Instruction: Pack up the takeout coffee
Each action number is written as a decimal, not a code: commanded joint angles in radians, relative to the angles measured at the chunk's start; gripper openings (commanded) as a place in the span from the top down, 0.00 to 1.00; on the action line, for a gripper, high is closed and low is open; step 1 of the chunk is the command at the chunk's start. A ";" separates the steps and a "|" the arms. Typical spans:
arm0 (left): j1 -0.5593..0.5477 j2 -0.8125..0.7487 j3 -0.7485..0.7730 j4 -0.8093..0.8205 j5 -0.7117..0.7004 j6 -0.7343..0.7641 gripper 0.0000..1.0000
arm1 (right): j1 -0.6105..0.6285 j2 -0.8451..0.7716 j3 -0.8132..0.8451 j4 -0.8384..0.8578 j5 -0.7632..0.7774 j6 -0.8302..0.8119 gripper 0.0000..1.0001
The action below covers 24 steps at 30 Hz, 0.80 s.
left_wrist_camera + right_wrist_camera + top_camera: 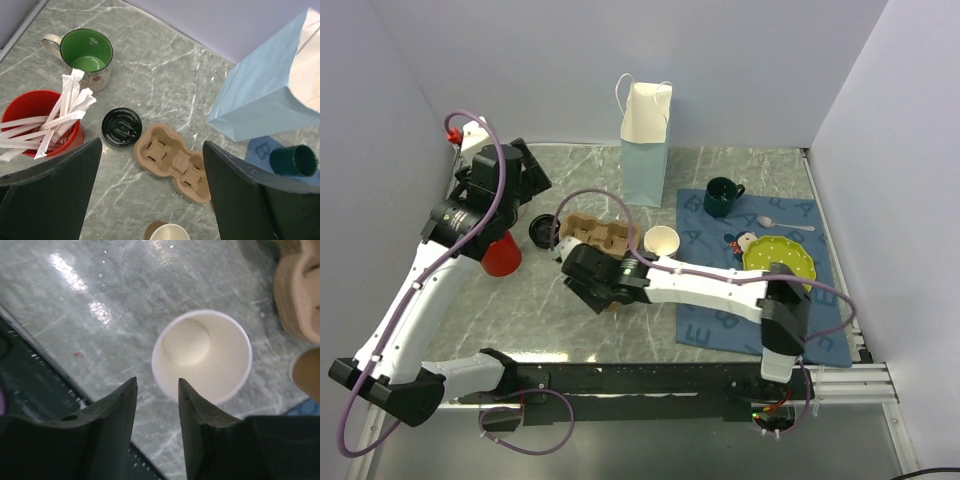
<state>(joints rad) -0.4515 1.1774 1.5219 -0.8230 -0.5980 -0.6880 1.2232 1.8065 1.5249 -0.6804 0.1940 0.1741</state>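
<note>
Paper cup [202, 357] stood upright, lidless, just ahead of my right end effector [156, 385], jaws parted, empty. Left end effector [152, 145] hung farther off, released

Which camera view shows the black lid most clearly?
The left wrist view. There the lid is seen whole and close, lying flat between the red cup and the carrier. In the top view the lid is only a small dark disc beside the carrier. The right wrist view does not show it.

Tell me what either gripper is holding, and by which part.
Nothing. The left gripper stands open and the right gripper only partly open, with nothing between their fingers.
</note>
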 commanded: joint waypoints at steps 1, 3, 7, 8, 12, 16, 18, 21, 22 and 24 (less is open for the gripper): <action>-0.004 -0.015 -0.032 0.074 0.030 0.045 0.12 | -0.037 -0.194 -0.070 -0.047 0.015 0.096 0.61; -0.004 -0.009 -0.037 0.084 0.078 0.061 0.12 | -0.089 -0.239 -0.171 -0.036 0.015 0.149 0.63; -0.004 0.027 -0.048 0.084 0.152 0.090 0.12 | -0.207 -0.324 -0.325 -0.001 -0.004 0.214 0.65; -0.004 0.028 -0.054 0.082 0.159 0.093 0.12 | -0.229 -0.329 -0.351 0.027 -0.001 0.215 0.65; -0.006 0.028 -0.089 0.094 0.201 0.113 0.13 | -0.330 -0.323 -0.436 0.108 -0.022 0.202 0.65; -0.012 0.039 -0.115 0.078 0.179 0.116 0.13 | -0.402 -0.265 -0.430 0.169 -0.037 0.171 0.65; -0.013 0.033 -0.153 0.084 0.175 0.120 0.14 | -0.441 -0.240 -0.401 0.186 -0.048 0.156 0.65; -0.012 0.040 -0.184 0.076 0.168 0.127 0.16 | -0.473 -0.193 -0.352 0.199 -0.050 0.127 0.65; -0.012 0.045 -0.189 0.074 0.170 0.137 0.17 | -0.481 -0.168 -0.342 0.203 -0.051 0.122 0.65; -0.010 0.071 -0.197 0.070 0.181 0.153 0.18 | -0.510 -0.144 -0.316 0.203 -0.054 0.119 0.65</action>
<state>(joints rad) -0.4599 1.2224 1.3384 -0.7677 -0.4232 -0.5766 0.7532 1.6253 1.1309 -0.5415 0.1398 0.3199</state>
